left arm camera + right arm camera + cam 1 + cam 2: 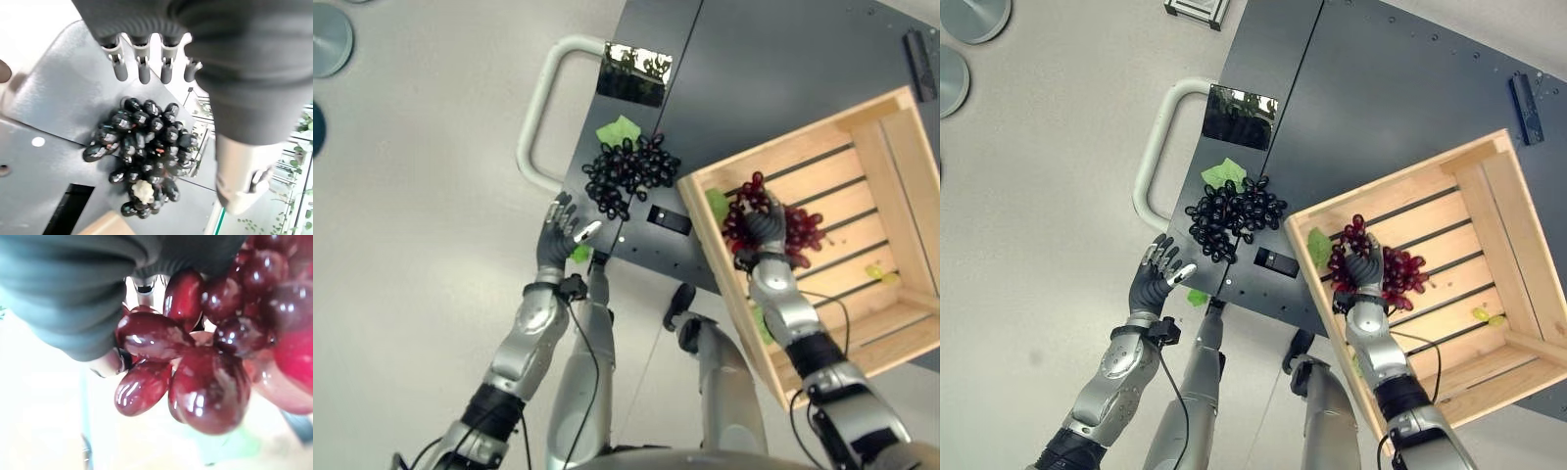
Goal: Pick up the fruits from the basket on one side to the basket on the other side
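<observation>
My right hand [766, 230] is inside the light wooden slatted crate [891, 147]. My fingers are curled around a bunch of shiny dark red grapes [803, 230], and I am holding it over the crate's slats. In my right wrist view the red grapes [195, 377] sit right against my hand, very close and big. Some of the red grapes stick out past my fingers on both sides. A green leaf [717, 204] lies in the crate just beside the bunch, near the crate's corner. Another small green bit [874, 272] lies on the slats farther off, well apart from my hand.

My left hand [560, 238] is at the edge of the dark grey flat metal table [754, 69]. Its fingers are straight and loose, and it holds nothing. In my left wrist view my fingers [143, 68] point out over a bunch of shiny black grapes [144, 147]. They are near it but I cannot tell if they touch. The black grapes [626, 168] lie on the dark table, between my left hand and the crate. A green leaf [619, 130] sits at the far side of that bunch. A pale curved handle bar [540, 103] sticks out from the table's side, near my left hand.
</observation>
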{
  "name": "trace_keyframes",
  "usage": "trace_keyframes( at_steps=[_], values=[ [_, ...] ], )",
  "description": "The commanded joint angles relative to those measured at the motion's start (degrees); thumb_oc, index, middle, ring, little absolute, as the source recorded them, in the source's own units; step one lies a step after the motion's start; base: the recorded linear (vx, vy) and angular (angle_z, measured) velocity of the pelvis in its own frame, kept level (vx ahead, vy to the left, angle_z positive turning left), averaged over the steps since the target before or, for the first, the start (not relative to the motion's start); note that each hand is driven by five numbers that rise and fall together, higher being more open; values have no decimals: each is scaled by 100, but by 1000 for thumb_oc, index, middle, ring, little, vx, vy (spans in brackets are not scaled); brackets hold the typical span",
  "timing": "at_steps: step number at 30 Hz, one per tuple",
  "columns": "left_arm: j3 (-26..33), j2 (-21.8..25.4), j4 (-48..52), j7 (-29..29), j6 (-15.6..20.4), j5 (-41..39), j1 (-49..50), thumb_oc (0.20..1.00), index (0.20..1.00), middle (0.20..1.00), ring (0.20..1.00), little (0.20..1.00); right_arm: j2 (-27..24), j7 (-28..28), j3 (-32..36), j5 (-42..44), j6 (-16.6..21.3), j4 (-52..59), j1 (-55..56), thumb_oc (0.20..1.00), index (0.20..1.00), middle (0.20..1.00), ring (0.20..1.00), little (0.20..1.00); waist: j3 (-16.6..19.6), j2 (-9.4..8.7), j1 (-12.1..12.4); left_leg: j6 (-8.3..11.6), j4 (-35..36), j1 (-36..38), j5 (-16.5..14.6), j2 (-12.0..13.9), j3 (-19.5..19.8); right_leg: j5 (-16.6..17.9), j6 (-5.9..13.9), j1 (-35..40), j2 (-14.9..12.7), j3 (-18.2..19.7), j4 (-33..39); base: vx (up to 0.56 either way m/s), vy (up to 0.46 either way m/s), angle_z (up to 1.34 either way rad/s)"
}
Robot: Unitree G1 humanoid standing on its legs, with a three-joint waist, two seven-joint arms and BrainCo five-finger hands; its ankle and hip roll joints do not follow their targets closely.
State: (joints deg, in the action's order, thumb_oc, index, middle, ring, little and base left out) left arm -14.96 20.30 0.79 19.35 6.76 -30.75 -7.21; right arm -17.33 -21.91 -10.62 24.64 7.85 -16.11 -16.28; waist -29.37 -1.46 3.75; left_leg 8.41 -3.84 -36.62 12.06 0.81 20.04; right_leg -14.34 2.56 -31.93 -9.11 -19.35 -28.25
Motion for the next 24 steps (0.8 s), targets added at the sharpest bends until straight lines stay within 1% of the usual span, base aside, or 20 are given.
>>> trace_keyframes(
  at_steps=[1,2,4,5,6,10,11,18,19,20,21,22,24],
  values=[
    [173,106,323,-216,81,93,107,1000,1000,1000,1000,1000,51,356,223,483,470,532,69,200,200,200,200,200,-42,-267,-53,-435,-40,219,-611,-217,-173,1084,211,310,-201,250,1978,-5,-9,-13],
    [231,113,311,-242,73,130,119,1000,1000,1000,1000,1000,10,413,268,509,480,658,122,200,200,200,200,200,-42,-280,-57,-438,-39,252,-618,-215,-175,1082,214,333,-198,257,1976,-6,-9,-10],
    [328,124,324,-374,31,215,160,1000,1000,1000,1000,1000,-107,639,431,680,519,1244,250,200,200,200,200,200,-42,-326,-78,-438,-54,352,-646,-207,-196,1074,221,431,-199,273,1978,-8,-11,-8],
    [326,123,325,-374,30,215,164,1000,1000,1000,1000,1000,-108,639,433,680,514,1254,260,200,200,200,200,200,-42,-324,-76,-439,-53,358,-647,-207,-197,1073,221,437,-199,273,1979,1,-11,-8],
    [380,121,304,-418,10,243,193,1000,1000,1000,1000,1000,-159,717,541,737,549,1563,282,200,200,200,200,200,-42,-354,-89,-444,-65,441,-671,-208,-214,1069,226,524,-199,287,1980,2,-8,-6],
    [447,145,291,-501,-18,299,221,1000,1000,1000,1000,1000,-255,828,657,854,565,1908,299,200,200,200,200,200,-42,-379,-99,-456,-65,606,-708,-207,-232,1058,230,686,-195,312,1986,0,-1,-1],
    [478,163,282,-564,-41,335,247,1000,1000,1000,1000,1000,-336,946,689,909,498,2083,272,200,200,200,200,200,-42,-401,-105,-465,-82,693,-732,-211,-238,1055,235,782,-200,324,1988,0,0,0],
    [515,218,192,-772,-117,532,236,1000,1000,1000,1000,1000,-447,1268,674,1256,355,2164,104,200,200,200,200,200,-42,-450,-81,-503,-98,1042,-813,-210,-291,1053,250,1093,-198,366,2016,3,0,-1],
    [556,273,181,-849,-140,716,219,1000,1000,1000,1000,1000,-574,1425,718,1316,299,2322,53,200,200,200,200,200,-42,-474,-79,-510,-104,1172,-842,-208,-302,1039,256,1209,-193,382,2034,23,0,-8],
    [555,271,182,-849,-141,718,222,1000,1000,1000,1000,1000,-575,1425,719,1318,297,2324,57,200,200,200,200,200,-42,-473,-78,-511,-102,1177,-842,-208,-302,1039,256,1214,-193,382,2037,40,-1,-9],
    [594,311,184,-896,-143,833,205,1000,1000,1000,1000,1000,-717,1534,824,1366,284,2468,18,200,200,200,200,200,-42,-496,-82,-523,-109,1288,-878,-216,-319,1022,258,1302,-196,389,2018,19,-2,-4],
    [593,309,185,-897,-143,833,208,1000,1000,1000,1000,1000,-719,1535,825,1367,282,2471,22,200,200,200,200,200,-42,-495,-82,-524,-108,1292,-879,-216,-320,1020,258,1306,-196,390,2019,34,7,-3],
    [629,366,189,-937,-148,1014,167,1000,1000,1000,1000,1000,-922,1578,932,1290,244,2568,-67,200,200,200,200,200,-42,-511,-92,-541,-114,1419,-919,-214,-335,991,262,1402,-209,428,1969,26,15,-2]
  ],
)
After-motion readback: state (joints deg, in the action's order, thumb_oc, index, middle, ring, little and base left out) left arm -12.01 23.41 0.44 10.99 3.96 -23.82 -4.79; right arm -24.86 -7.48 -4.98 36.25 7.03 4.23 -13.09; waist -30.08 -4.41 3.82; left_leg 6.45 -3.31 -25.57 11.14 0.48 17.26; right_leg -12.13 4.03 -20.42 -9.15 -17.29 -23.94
